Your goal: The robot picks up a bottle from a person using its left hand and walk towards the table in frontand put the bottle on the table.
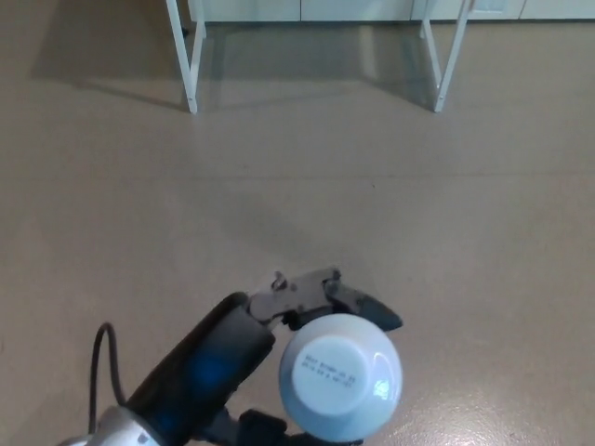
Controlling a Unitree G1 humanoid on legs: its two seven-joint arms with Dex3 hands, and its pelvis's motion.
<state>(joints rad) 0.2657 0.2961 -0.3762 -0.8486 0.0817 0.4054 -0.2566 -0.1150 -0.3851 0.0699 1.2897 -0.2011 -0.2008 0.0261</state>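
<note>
Low in view, above floor | left hand (pixel 297 299) wrapped around bottle (pixel 340 376), carried clear of floor | done, seemingly: pickup | desk (pixel 185 65) well ahead, only legs showing | to do: walk over, set bottle down on desk | right hand unseen

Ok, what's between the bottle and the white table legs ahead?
Nothing: in the head view, only bare floor lies between the bottle, held in the left hand, and the table legs.
</note>
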